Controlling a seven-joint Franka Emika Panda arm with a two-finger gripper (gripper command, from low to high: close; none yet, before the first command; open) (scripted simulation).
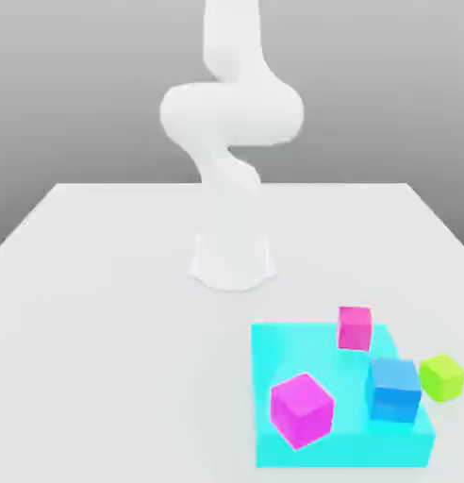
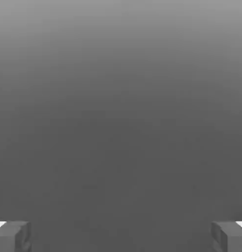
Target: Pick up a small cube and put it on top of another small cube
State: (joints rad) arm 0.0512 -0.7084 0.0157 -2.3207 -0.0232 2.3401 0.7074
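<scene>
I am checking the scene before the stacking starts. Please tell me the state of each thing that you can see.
gripper: open, holding nothing
larger magenta cube: on the cyan platform, tilted
smaller magenta cube: on platform, unstacked
blue cube: on platform, unstacked
green cube: beside the platform, unstacked

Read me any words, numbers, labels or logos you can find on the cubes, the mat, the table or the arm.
There is no text to read.
The large magenta cube, small magenta cube, blue cube and green cube: plain faces.
The cyan mat: plain.
The white table and white arm: no label, logo or number.
The tool, fingers wide apart in the hand view: unmarked.
</scene>
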